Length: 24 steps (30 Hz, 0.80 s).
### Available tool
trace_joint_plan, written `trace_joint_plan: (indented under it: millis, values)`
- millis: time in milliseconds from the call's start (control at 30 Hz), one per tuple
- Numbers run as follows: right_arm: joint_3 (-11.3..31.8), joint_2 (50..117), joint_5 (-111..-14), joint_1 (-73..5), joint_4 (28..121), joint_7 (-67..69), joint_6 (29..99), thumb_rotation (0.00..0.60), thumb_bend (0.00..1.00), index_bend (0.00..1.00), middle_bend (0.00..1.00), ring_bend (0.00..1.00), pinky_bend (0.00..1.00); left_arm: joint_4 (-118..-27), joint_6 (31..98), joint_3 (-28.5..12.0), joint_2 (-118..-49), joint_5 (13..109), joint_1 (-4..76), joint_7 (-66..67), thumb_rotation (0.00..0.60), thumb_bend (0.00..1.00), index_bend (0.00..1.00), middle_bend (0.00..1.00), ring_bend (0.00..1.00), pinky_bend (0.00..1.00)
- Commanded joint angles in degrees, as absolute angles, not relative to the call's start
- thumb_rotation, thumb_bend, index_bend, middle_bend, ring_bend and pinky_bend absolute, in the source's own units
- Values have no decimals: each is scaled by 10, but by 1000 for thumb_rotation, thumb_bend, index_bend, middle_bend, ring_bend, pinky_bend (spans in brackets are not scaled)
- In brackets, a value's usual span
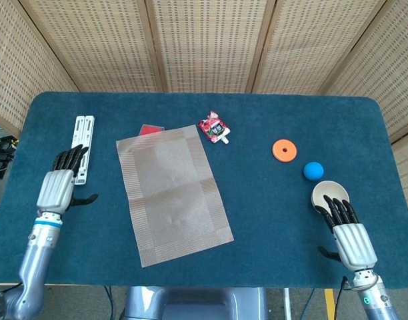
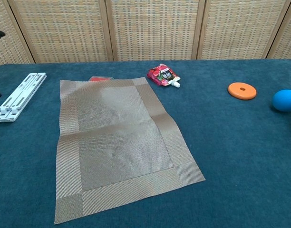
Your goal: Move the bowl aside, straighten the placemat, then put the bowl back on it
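Note:
The woven tan placemat (image 1: pixel 172 192) lies askew on the blue table, its far end turned to the left; the chest view shows the placemat (image 2: pixel 119 142) with a few creases. A small cream bowl (image 1: pixel 331 195) stands off the mat at the right, about midway between the table's front and back edges. My right hand (image 1: pixel 347 233) hovers just in front of it, fingers stretched out and fingertips (image 1: pixel 336 212) over the bowl's near rim, holding nothing. My left hand (image 1: pixel 61 180) is open at the left, well clear of the mat.
A white rack (image 1: pixel 83 147) lies by my left hand's fingertips. A red pouch (image 1: pixel 214 129) and a red flat thing (image 1: pixel 151 129) sit at the mat's far edge. An orange disc (image 1: pixel 284 150) and a blue ball (image 1: pixel 313 171) lie just beyond the bowl.

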<state>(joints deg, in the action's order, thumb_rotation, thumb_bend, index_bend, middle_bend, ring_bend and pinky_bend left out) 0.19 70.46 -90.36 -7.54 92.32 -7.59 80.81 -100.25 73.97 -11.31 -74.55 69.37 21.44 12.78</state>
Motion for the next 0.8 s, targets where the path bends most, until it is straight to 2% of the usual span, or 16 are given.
trace_joint_plan:
  millis: [33,133,400,600,800]
  values:
    - [2,706,-904,-75,922,-77,809,600,60,180,0,0,0,-1015,781,-80,-727,735,180,110,600,52,0,0,0,0]
    - [1,709,-905,-76,920,-83,808,600,60,180,0,0,0,-1015,831,-46,-715,769,141,128,600,51,0,0,0,0]
    - [-6,724,-913,-78,917,-99,801,600,60,180,0,0,0,-1011,894,-6,-695,813,84,132,600,53,0,0,0,0]
    - [-9,745,-920,-88,931,-120,786,600,60,183,0,0,0,-1002,909,3,-683,830,64,100,600,53,0,0,0,0]
    - [4,822,-920,-118,959,-209,749,600,60,197,0,0,0,-1000,913,-8,-675,832,58,73,600,52,0,0,0,0]
